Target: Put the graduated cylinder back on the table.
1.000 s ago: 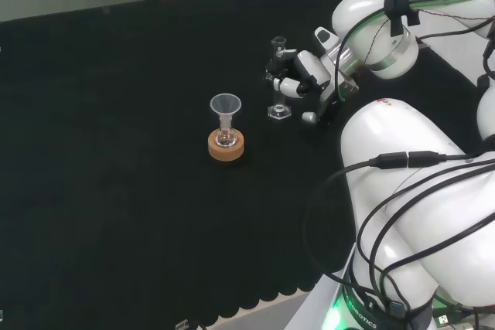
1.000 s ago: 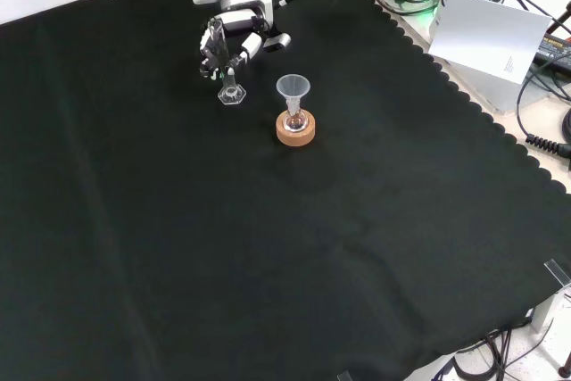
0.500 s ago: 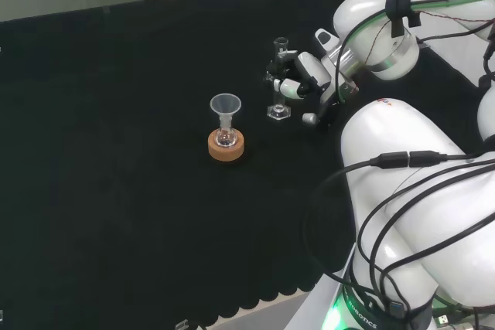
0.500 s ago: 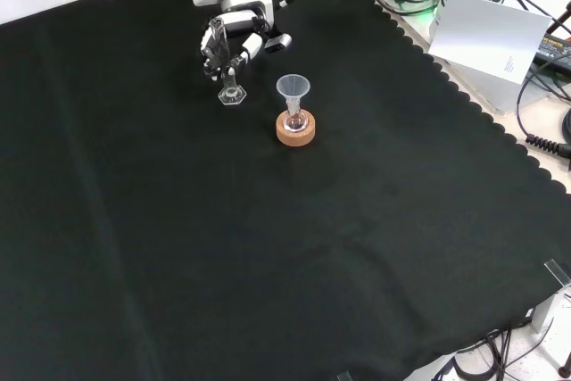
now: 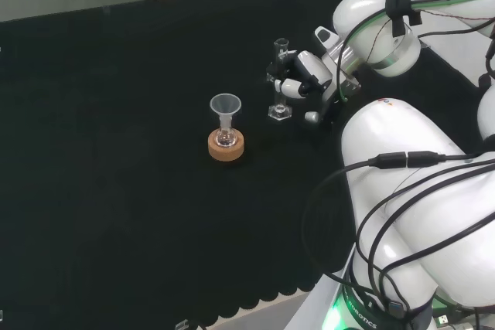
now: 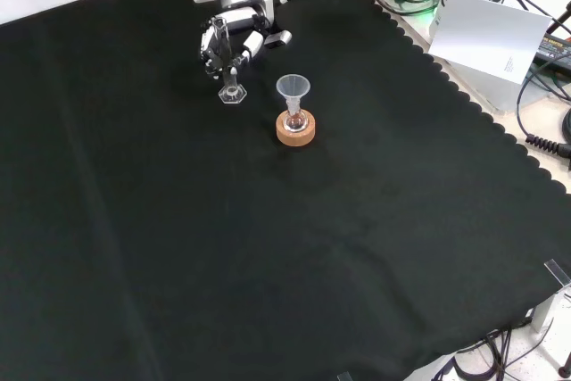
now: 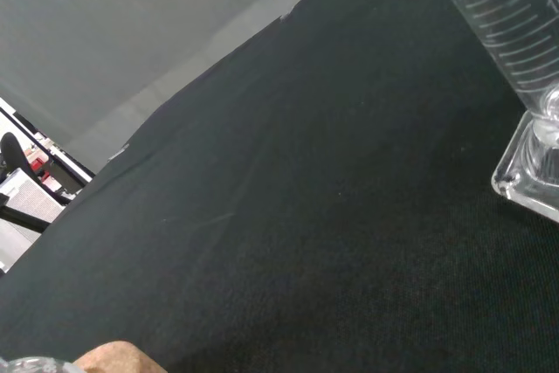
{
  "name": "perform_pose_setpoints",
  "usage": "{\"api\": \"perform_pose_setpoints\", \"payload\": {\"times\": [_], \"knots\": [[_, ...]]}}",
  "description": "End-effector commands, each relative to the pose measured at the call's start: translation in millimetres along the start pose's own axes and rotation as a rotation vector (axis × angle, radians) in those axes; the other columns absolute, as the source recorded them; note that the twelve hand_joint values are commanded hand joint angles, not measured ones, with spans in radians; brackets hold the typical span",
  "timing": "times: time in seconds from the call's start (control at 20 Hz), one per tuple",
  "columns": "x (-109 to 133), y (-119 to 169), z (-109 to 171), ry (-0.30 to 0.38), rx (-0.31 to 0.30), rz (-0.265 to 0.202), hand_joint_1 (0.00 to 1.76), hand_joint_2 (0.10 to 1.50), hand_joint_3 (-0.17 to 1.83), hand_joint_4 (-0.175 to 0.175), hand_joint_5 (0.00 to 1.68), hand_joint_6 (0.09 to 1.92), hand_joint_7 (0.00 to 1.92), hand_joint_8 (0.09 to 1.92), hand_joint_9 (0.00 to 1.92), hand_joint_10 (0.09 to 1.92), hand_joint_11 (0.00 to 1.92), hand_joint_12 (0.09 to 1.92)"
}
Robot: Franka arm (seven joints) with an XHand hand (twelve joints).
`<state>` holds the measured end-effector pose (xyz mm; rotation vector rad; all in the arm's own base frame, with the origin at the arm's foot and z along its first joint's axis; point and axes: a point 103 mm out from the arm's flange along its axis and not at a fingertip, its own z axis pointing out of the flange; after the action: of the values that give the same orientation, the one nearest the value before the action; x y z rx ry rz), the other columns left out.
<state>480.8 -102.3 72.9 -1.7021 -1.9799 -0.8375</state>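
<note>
The clear graduated cylinder point(image 5: 278, 75) stands upright on the black cloth on its hexagonal foot, also in the front view point(image 6: 231, 91). Up close in the wrist view, its ruled tube point(image 7: 502, 32) rises from the foot resting flat on the cloth. The black and white hand point(image 5: 308, 76) is just right of the cylinder in the head view, and just beyond it in the front view point(image 6: 229, 35). Its fingers are still curled round the glass, only starting to open. The cylinder is still in its grasp.
A small flask with a clear funnel point(image 5: 225, 104) in its neck sits on a cork ring point(image 5: 227, 147) left of the cylinder in the head view, nearer and to the right in the front view point(image 6: 295, 129). White arm links point(image 5: 410, 191) stand at the right.
The fingers, curled round the cylinder a second ago, are loosening but still round it. The hand has not moved in the head view. The cylinder stays standing.
</note>
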Motion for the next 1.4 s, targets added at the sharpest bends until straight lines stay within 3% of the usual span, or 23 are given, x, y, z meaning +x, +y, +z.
{"api": "perform_pose_setpoints", "payload": {"times": [0.05,1.1,1.4], "knots": [[-0.2,-0.5,-2.4,0.004,0.015,0.002,1.03,1.08,-0.15,-0.051,0.88,0.81,1.00,0.58,1.35,0.09,0.95,1.06],[-1.3,2.6,-10.3,0.003,0.035,0.015,0.95,1.03,-0.17,-0.064,0.76,0.77,0.88,0.61,1.24,0.09,0.78,1.17],[0.4,5.0,-10.8,0.004,0.066,0.039,0.90,1.00,-0.17,-0.084,0.53,0.77,0.72,0.67,1.09,0.09,0.61,1.25]]}}
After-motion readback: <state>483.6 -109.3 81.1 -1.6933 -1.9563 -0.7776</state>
